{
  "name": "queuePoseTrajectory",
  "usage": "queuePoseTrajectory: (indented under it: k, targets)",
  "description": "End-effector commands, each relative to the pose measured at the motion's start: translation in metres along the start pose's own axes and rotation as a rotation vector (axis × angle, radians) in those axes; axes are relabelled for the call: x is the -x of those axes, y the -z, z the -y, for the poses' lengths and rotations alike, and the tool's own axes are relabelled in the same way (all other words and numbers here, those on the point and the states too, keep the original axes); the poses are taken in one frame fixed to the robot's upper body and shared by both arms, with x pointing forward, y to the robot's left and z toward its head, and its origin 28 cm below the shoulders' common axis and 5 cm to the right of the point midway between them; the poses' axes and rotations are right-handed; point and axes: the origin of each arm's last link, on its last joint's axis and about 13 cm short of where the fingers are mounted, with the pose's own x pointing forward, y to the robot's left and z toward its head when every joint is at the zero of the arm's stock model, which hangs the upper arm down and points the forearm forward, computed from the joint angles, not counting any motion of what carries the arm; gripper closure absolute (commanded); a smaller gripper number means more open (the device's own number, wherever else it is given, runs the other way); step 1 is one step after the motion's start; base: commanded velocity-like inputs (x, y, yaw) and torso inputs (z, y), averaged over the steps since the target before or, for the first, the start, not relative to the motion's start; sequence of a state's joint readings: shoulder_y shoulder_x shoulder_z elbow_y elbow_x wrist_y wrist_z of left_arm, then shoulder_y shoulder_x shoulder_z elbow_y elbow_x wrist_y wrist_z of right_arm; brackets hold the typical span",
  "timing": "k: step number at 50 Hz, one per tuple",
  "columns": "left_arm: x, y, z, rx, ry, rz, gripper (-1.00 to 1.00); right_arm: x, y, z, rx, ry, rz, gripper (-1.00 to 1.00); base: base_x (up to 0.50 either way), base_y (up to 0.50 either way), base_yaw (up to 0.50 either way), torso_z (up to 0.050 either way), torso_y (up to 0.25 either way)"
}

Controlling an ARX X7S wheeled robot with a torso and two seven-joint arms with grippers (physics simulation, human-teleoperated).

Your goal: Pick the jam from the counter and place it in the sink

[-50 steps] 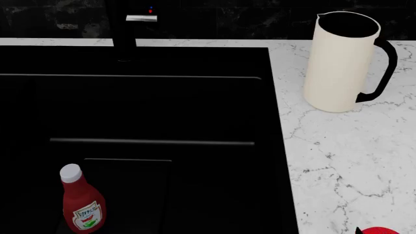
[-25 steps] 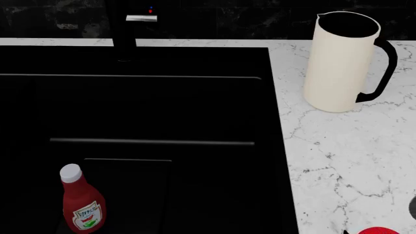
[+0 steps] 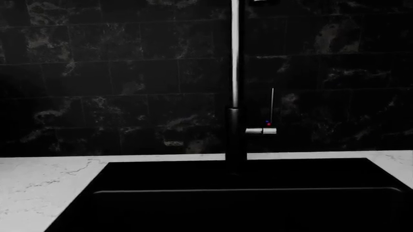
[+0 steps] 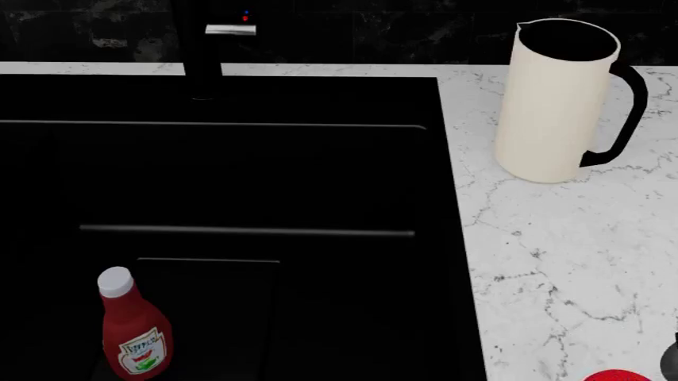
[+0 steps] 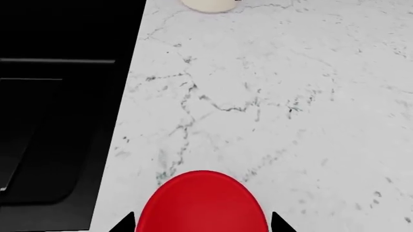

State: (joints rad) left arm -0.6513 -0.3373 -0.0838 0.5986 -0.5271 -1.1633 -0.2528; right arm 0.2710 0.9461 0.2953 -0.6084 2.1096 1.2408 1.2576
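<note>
The jam shows in the right wrist view as a wide red lid (image 5: 202,203) on the white veined counter (image 5: 277,96), close to the sink's edge. My right gripper (image 5: 202,224) is open, with a black fingertip (image 5: 126,224) on each side of the lid and a thin gap at each. In the head view only a sliver of the jam's lid (image 4: 614,375) shows at the bottom right, beside a dark piece of the right arm (image 4: 671,357). The black sink (image 4: 265,103) fills the left. My left gripper is not in view.
A red ketchup bottle (image 4: 133,327) with a white cap stands in the sink's near left. A cream pitcher (image 4: 551,103) with a black handle stands on the counter (image 4: 572,254) at the back right. The black faucet (image 3: 235,96) rises behind the sink (image 3: 245,203).
The dark piece of the right arm has come into the head view at the right edge and moved lower beside the jam. The jam, bottle and pitcher have not moved.
</note>
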Motion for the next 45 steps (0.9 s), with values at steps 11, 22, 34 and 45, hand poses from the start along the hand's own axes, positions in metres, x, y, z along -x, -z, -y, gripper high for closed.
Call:
queuePoseTrajectory:
  k: [11, 22, 34, 45]
  targets:
    - [0.0, 0.001, -0.001, 0.024, -0.02, 0.004, -1.0, -0.005, 0.004, -0.001, 0.005, -0.001, 0.017, 1.0, 0.0, 0.0, 0.0, 0.0, 0.0]
    - [0.001, 0.001, -0.001, 0.023, -0.02, 0.005, -1.0, -0.001, -0.006, -0.003, 0.024, -0.018, 0.117, 1.0, 0.0, 0.0, 0.0, 0.0, 0.0]
    - [-0.001, 0.002, -0.001, 0.021, -0.019, 0.002, -1.0, -0.01, -0.056, -0.015, 0.104, -0.113, 0.181, 1.0, 0.0, 0.0, 0.0, 0.0, 0.0]
    - [-0.001, 0.004, -0.002, 0.023, -0.019, 0.002, -1.0, -0.032, -0.109, -0.038, 0.083, -0.23, 0.149, 1.0, 0.0, 0.0, 0.0, 0.0, 0.0]
